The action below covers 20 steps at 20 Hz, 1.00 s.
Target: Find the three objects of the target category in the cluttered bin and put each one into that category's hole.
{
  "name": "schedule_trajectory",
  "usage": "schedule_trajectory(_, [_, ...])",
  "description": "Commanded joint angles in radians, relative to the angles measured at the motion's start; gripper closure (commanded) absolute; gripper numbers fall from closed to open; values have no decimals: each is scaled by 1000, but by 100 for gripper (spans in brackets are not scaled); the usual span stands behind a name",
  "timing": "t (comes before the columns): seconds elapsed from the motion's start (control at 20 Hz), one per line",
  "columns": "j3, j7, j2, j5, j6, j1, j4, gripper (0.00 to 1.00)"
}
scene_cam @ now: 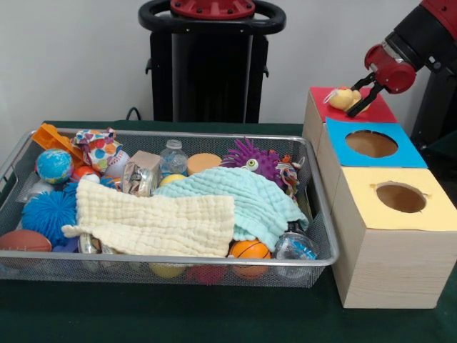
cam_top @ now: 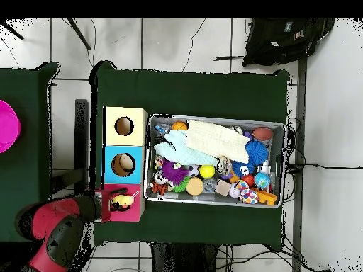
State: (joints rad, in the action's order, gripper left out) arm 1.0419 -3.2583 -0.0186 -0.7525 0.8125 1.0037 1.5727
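The gripper [scene_cam: 359,93] is hanging over the red top [scene_cam: 373,108] of the far box, its black fingers closing around the yellow chick [scene_cam: 345,98]; the chick is sitting right at the red top, covering the hole, so the hole itself is not showing in either view; overhead, the chick [cam_top: 122,202] is lying on the red top [cam_top: 135,211] with the gripper [cam_top: 125,197] at it and the red arm [cam_top: 60,228] reaching in from the side. The blue top [scene_cam: 371,145] and the yellow top [scene_cam: 400,199] are lying beside it in a row, each with an open round cut-out. The bin [scene_cam: 171,261] is standing just beside the boxes on the green table [scene_cam: 178,314]; a cream cloth [scene_cam: 153,221] and a mint cloth [scene_cam: 239,200] are lying over its middle; a purple spiky ball [scene_cam: 253,158], a blue spiky ball [scene_cam: 47,214], a globe ball [scene_cam: 54,166], a small basketball [scene_cam: 250,250] and a bottle [scene_cam: 172,157] are showing around them. A striped plush can be made out among the clutter.
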Motion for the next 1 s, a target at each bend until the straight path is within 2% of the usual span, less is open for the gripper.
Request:
schedule_trajectory(0.05, [-189, -212, -40, -48, -70, -29, -108, 0])
schedule_trajectory(0.55, [-262, -134, 17, -65, -154, -41, -42, 0])
schedule_trajectory(0.75, [-299, -65, 82, -49, -173, -46, 13, 0])
schedule_trajectory(1.0, [-334, 50, 220, -5, -147, -83, 93, 0])
